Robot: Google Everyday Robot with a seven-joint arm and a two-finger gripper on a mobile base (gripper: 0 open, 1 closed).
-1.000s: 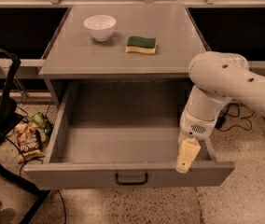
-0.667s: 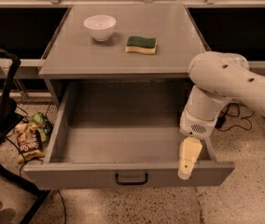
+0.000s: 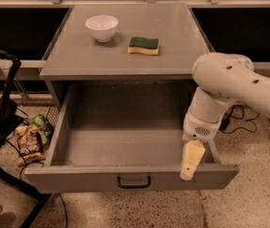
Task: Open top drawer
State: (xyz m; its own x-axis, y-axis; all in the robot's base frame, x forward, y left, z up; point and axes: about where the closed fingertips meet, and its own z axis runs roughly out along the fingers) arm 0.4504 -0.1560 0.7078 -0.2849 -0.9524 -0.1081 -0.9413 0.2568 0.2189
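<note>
The top drawer stands pulled well out. The gripper hangs at its front edge, at 4 o'clock; whether it is clenched or released cannot be told.

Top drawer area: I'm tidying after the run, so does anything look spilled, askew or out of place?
Only the snack bags lying on the floor left of the cabinet look out of place. The top drawer sits pulled out and square, the hand hangs at its right front corner, and bowl and sponge rest on top.
</note>
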